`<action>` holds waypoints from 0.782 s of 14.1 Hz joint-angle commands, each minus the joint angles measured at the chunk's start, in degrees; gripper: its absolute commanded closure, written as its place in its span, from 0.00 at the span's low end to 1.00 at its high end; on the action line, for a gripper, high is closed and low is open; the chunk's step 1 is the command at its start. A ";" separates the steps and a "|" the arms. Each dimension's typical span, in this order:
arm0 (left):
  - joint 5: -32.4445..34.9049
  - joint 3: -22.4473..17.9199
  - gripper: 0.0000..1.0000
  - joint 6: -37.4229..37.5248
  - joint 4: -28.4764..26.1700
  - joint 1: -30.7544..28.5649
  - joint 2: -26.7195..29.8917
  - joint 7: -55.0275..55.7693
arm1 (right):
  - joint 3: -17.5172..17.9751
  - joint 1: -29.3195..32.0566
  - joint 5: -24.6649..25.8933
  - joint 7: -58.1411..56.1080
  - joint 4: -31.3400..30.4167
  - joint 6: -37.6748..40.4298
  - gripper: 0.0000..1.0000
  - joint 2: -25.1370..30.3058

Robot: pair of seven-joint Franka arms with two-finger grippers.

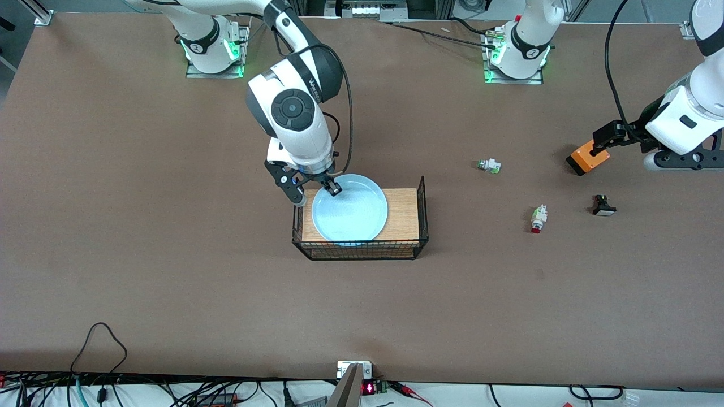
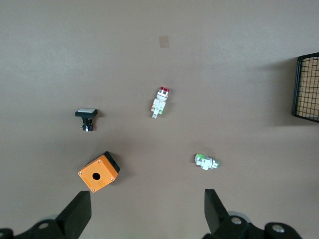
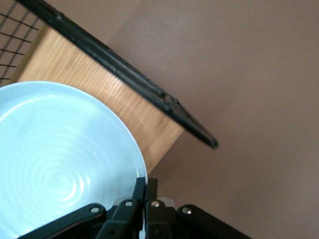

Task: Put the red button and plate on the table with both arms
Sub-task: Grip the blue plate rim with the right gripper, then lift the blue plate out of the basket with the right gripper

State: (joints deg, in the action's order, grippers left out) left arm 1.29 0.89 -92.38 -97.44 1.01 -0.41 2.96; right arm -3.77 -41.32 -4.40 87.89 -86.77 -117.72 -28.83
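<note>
Pinching the plate (image 1: 350,216) rim on the wire rack (image 1: 362,249), right gripper (image 1: 334,189) risked tipping it or snagging the rack wall, we judged. Left gripper (image 2: 144,211) hung spread over the table (image 1: 169,254), empty. Red button (image 1: 538,219) lay between green-tipped part (image 1: 488,165), black switch (image 1: 603,206) and orange box (image 1: 588,160); a wrong pick looked easy.
</note>
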 commanded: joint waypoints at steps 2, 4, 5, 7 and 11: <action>-0.50 1.04 0.00 0.62 1.03 -1.19 -0.03 -1.46 | -0.10 -0.34 -0.44 0.26 0.37 3.00 1.00 4.82; -0.50 1.04 0.00 0.71 0.94 -1.19 0.06 -1.46 | 1.56 -0.34 -0.44 0.35 0.37 6.43 1.00 6.58; -0.50 1.04 0.00 0.71 1.03 -1.19 -0.03 -1.46 | 1.66 -0.34 -0.44 0.44 0.37 7.67 1.00 7.20; -0.50 1.04 0.00 0.71 0.94 -1.19 -0.03 -1.46 | 2.01 -0.34 -0.44 0.26 0.37 10.04 1.00 8.69; -0.50 1.04 0.00 0.71 0.94 -1.19 0.05 -1.46 | 0.87 0.72 -0.35 -0.53 0.81 12.33 1.00 13.26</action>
State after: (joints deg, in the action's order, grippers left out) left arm 1.29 1.06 -92.39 -97.32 0.97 -0.41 2.95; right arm -2.40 -41.39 -4.41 87.92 -86.05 -107.41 -18.70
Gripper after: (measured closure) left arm 0.000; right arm 0.974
